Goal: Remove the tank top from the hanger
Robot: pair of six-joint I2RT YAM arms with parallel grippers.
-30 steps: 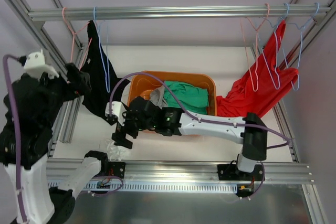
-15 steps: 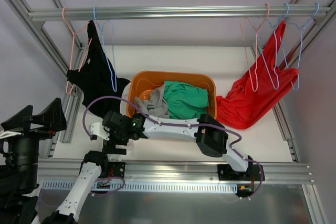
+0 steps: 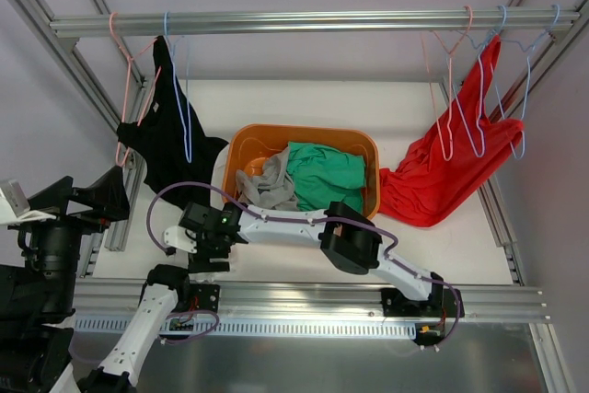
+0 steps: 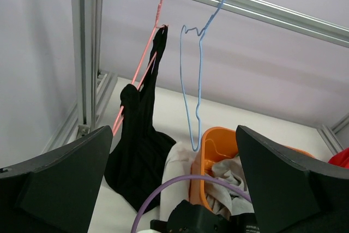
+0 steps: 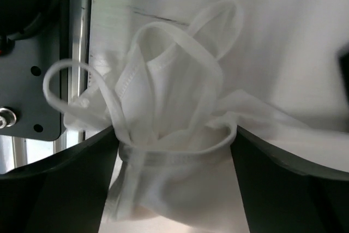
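A white tank top [image 5: 174, 135] lies bunched on the table, free of any hanger. My right gripper [image 5: 173, 132] is open, with one finger on each side of the bunch; in the top view it [image 3: 198, 246] is low at the front left. A black tank top [image 3: 170, 140] hangs on a pink hanger [image 3: 124, 89] at the left of the rail, and shows in the left wrist view [image 4: 139, 135]. Beside it hangs a bare blue hanger [image 4: 196, 80]. My left gripper [image 3: 83, 204] is open and empty, well short of the black top.
An orange basket [image 3: 368, 149] in the middle holds green and grey clothes. A red garment [image 3: 442, 172] hangs from several hangers at the right of the rail. A white cloth [image 4: 174, 159] lies beside the basket. The left frame post [image 4: 82, 53] stands close to the black top.
My left arm has moved a little to the left, away from the black top. My right arm has come down over the white tank top near the front edge.
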